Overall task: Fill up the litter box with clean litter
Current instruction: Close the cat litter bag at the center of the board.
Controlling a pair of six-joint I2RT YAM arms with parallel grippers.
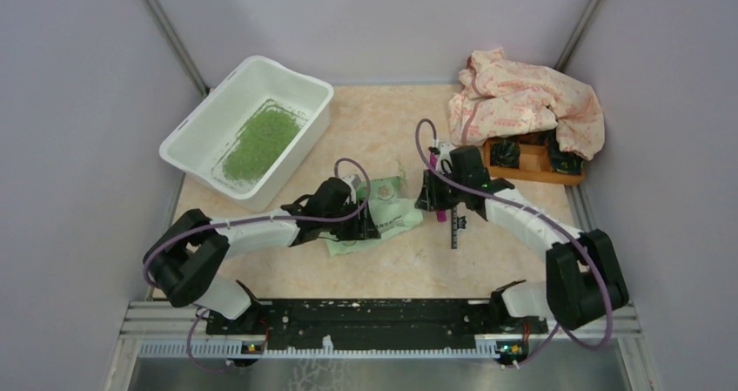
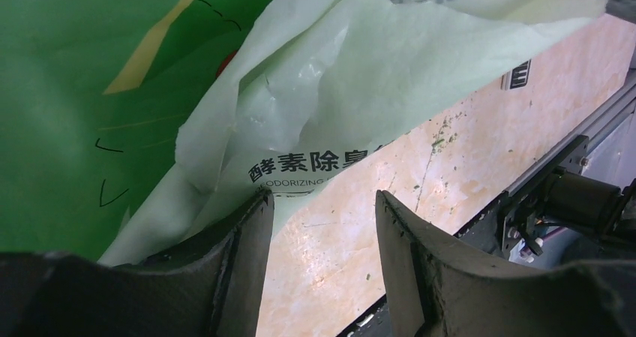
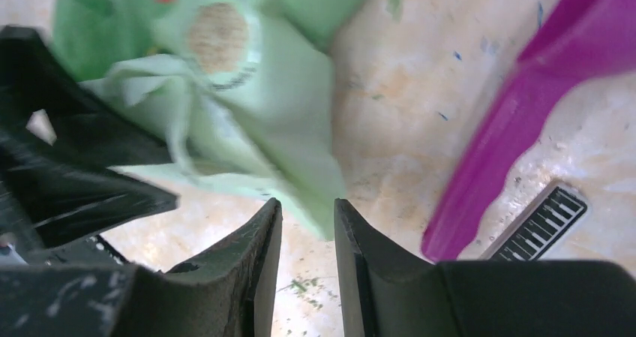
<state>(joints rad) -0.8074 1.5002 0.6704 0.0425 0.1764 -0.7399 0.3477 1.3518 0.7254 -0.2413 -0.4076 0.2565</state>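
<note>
Left end effector (image 2: 322, 202) is hovering half-open, empty, beside bag (image 2: 360, 89); right end effector (image 3: 307, 209), nearly closed, seemingly empty; pinch bag deeper.

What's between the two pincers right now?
A crumpled light green plastic bag lies between the left pincer and the right pincer, as the top external view shows.

Orange tray (image 1: 527, 177) half under crumpled cloth (image 1: 522, 104)
</note>
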